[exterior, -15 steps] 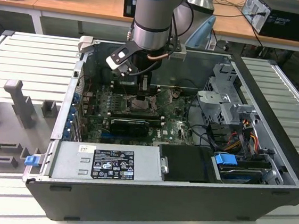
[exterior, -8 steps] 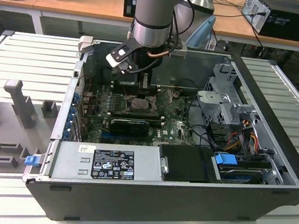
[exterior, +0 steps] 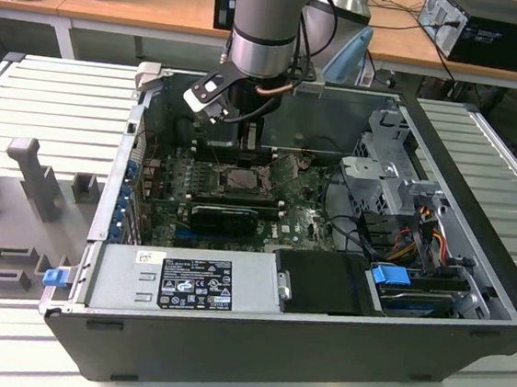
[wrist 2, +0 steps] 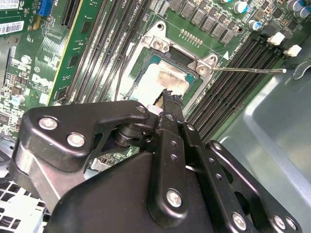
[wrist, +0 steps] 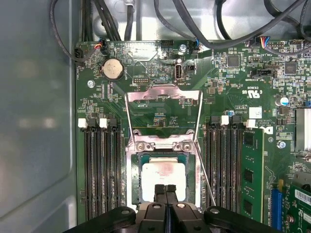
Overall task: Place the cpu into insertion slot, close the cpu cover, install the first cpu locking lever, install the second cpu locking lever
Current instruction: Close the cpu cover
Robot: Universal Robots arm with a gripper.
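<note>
With jaws pressed together and empty, the gripper (wrist: 165, 190) hung over the cpu (wrist: 163, 172) lying in the insertion slot (wrist: 194, 170), a light, stiff, fragile chip probably best gripped by its edges.

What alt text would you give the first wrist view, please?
The cpu sits in the slot of a green motherboard, with the gripper, fingers shut, at its edge. The cover stands open beyond the slot, and black memory slots flank it on both sides.
</note>
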